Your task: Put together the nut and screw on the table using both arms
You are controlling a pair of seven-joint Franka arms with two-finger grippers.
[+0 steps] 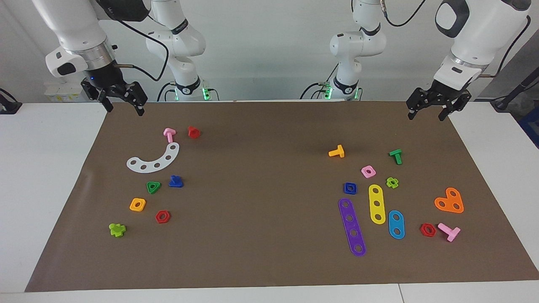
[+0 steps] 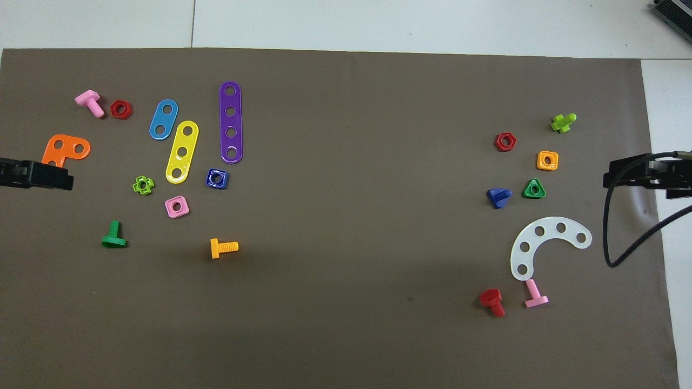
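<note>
The dark-blue square nut (image 1: 350, 188) lies flat on the brown mat (image 1: 269, 261) toward the left arm's end, beside the purple strip; it also shows in the overhead view (image 2: 217, 179). The dark-blue screw (image 1: 176, 181) stands on its triangular head toward the right arm's end, beside a green triangular nut (image 1: 153, 187); it also shows in the overhead view (image 2: 498, 197). My left gripper (image 1: 426, 117) is open and empty, raised over the mat's edge at its own end. My right gripper (image 1: 124, 110) is open and empty, raised over the mat's edge at its end. Both arms wait.
Near the nut lie a pink square nut (image 1: 368, 171), yellow (image 1: 377, 203), purple (image 1: 352, 226) and blue (image 1: 396, 224) strips and an orange bolt (image 1: 337, 151). Near the screw lie a white curved strip (image 1: 153, 159), an orange-yellow nut (image 1: 137, 204) and a red nut (image 1: 162, 216).
</note>
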